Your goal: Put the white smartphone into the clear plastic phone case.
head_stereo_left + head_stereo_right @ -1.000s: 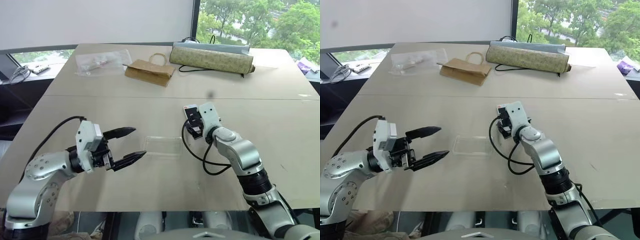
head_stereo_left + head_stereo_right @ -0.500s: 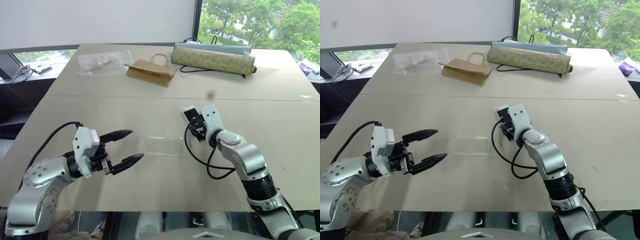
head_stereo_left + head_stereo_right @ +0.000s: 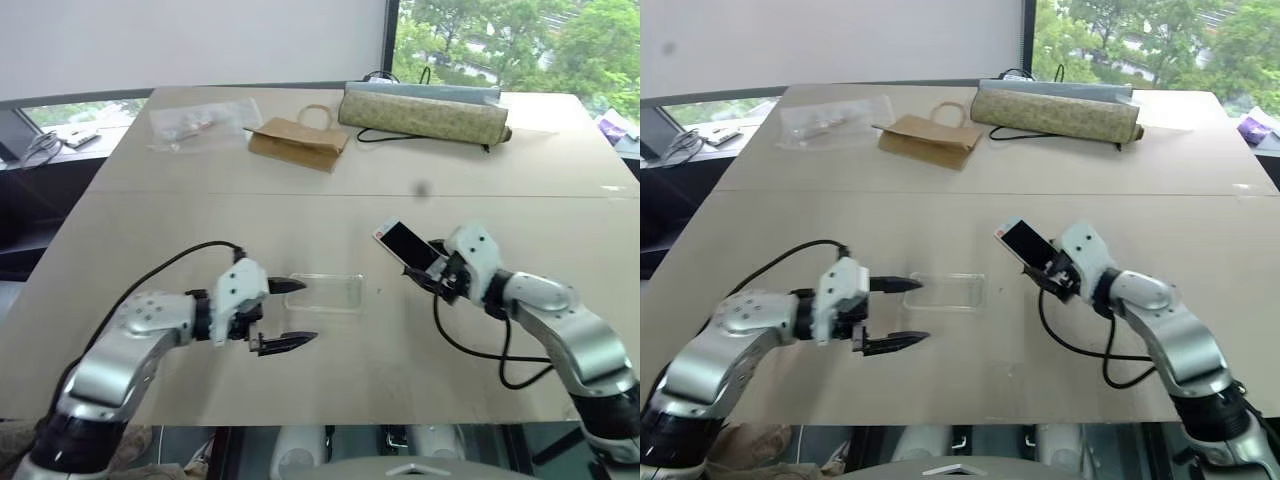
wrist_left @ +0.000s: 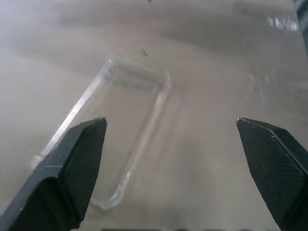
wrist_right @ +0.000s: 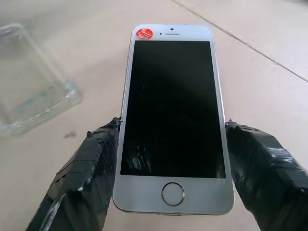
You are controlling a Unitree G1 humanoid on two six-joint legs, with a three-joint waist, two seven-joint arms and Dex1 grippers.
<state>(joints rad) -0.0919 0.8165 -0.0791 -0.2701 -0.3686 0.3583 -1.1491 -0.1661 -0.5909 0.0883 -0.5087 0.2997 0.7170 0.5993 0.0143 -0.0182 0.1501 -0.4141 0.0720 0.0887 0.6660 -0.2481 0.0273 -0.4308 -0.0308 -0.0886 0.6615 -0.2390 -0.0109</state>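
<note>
Your right gripper (image 3: 432, 272) is clamped on the white smartphone (image 3: 404, 243), its two taped black fingers (image 5: 86, 173) pressing the long edges near the home-button end, so the phone is lifted off the table (image 3: 330, 390) with its black screen facing up and its red-stickered end tilted upward, toward the clear plastic phone case (image 3: 327, 293). The phone hangs just to the right of the case and apart from it, not yet over the shell. Your left gripper (image 3: 288, 314) is spread wide and holds nothing; it sits at the left end of the case, one finger (image 3: 287, 286) reaching over the case's left edge and the other lying over bare tabletop on the near side of the case. In the left wrist view the case (image 4: 120, 139) lies flat and open side up between and beyond those two fingertips, though you cannot tell whether either finger touches it. Well beyond the case, toward the far side of the table, you have a brown paper bag (image 3: 300, 143), to its left a crinkled clear plastic bag (image 3: 200, 122) with small items inside, and to its right a long patterned roll (image 3: 425, 116) with a black cable (image 3: 400, 137) trailing beside it.
</note>
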